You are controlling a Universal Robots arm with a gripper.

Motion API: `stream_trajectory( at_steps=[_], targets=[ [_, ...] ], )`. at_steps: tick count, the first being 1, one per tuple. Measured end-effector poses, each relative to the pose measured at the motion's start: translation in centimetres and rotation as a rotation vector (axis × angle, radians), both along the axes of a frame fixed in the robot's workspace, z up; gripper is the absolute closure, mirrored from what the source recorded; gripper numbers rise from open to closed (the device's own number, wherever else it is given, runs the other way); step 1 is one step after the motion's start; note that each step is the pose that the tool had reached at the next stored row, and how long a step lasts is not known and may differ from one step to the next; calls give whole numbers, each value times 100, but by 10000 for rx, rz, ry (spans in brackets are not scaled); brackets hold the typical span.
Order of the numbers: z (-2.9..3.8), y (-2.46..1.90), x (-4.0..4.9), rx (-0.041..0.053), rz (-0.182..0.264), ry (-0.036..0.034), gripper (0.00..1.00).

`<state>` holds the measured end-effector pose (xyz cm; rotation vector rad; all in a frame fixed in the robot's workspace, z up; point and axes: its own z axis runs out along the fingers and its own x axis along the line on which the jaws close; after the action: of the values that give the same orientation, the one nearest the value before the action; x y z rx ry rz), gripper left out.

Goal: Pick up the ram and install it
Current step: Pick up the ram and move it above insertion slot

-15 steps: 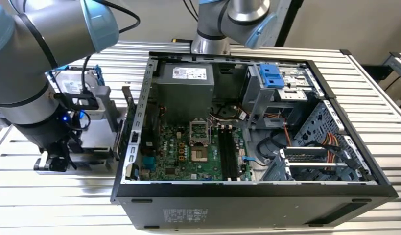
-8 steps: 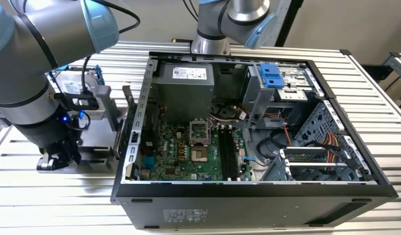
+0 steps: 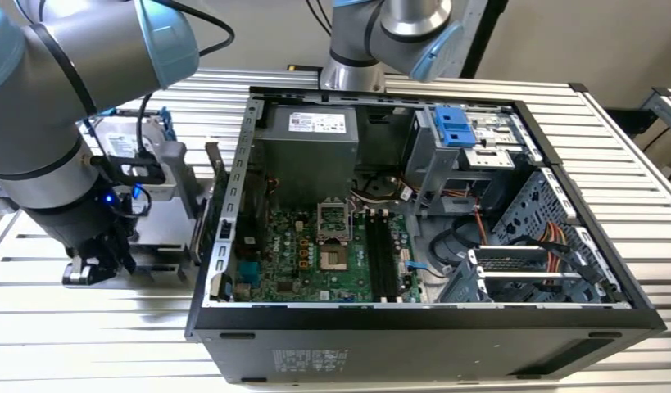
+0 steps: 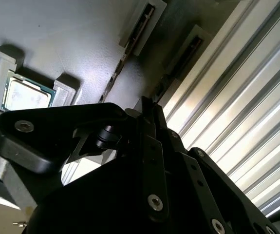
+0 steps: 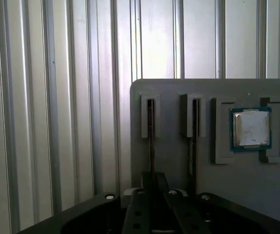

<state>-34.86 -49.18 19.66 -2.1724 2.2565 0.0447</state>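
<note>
Fingers [image 4: 148, 122] pinch the ram [image 5: 151, 146] narrowly; it stands seated in its holder tray [image 5: 171, 163]. Lifting and motherboard [image 3: 313, 254] installation are not yet done.

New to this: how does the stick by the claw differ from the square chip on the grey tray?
The stick stands on edge, long and dark; the chip lies flat, square and silvery. The claw is at the stick, not the chip. Both sit in the tray.

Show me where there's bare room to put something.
Bare: the ribbed metal table at the exterior view's right of the open black computer case, and that view's lower left. Crowded: that view's left of the case, around the grey robot arm and slotted grey tray.
</note>
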Motion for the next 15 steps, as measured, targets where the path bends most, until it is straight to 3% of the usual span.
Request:
stream_trajectory(
  at_steps=[1,2,15],
  targets=[
    [0,0,0,-1,0,1,0],
    [0,0,0,0,0,0,100],
    [-2,0,0,2,0,-2,100]
  ],
)
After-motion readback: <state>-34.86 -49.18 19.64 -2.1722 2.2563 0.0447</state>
